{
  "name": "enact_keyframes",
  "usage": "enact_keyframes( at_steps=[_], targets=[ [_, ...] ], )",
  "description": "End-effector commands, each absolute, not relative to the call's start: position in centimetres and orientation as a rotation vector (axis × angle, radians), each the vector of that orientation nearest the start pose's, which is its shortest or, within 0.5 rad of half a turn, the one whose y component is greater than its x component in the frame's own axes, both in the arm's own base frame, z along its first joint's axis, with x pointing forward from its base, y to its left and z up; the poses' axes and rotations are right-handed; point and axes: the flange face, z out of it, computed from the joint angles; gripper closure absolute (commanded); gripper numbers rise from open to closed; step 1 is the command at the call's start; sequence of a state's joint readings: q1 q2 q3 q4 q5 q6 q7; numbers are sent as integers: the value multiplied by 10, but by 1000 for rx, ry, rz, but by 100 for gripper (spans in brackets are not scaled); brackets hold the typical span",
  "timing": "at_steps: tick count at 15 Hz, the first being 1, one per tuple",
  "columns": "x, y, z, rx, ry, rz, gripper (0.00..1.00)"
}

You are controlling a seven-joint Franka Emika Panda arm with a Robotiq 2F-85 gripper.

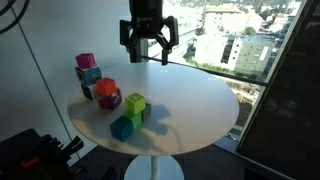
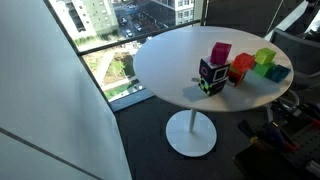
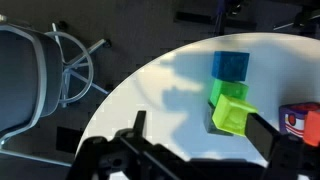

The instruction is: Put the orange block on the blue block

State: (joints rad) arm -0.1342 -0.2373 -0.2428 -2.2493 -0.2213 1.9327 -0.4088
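The orange block [image 1: 105, 88] sits on the white round table [image 1: 190, 110] among a cluster of toy cubes; it also shows in an exterior view [image 2: 240, 68] and at the right edge of the wrist view [image 3: 300, 120]. The blue block [image 1: 122, 128] stands at the table's near edge, against a green cube, and shows too in an exterior view [image 2: 277, 72] and the wrist view [image 3: 230, 65]. My gripper [image 1: 146, 58] hangs open and empty high above the table's far side, well apart from both blocks; its two fingers frame the wrist view [image 3: 200, 135].
A magenta cube [image 1: 85, 61], a paler cyan cube [image 1: 90, 74] and a patterned dark block [image 2: 212, 75] stand by the orange block. A yellow-green cube [image 3: 230, 105] lies between the orange and blue blocks. A chair [image 3: 40, 75] stands beside the table.
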Motion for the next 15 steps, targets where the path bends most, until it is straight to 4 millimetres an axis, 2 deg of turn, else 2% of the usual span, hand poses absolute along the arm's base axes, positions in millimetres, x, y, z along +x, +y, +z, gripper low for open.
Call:
enact_keyframes(
  at_steps=[1, 10, 15],
  targets=[
    [430, -190, 455, -3233, -207, 213, 0],
    [430, -190, 457, -3234, -206, 208, 0],
    [440, -174, 454, -3229, -249, 206, 0]
  ],
)
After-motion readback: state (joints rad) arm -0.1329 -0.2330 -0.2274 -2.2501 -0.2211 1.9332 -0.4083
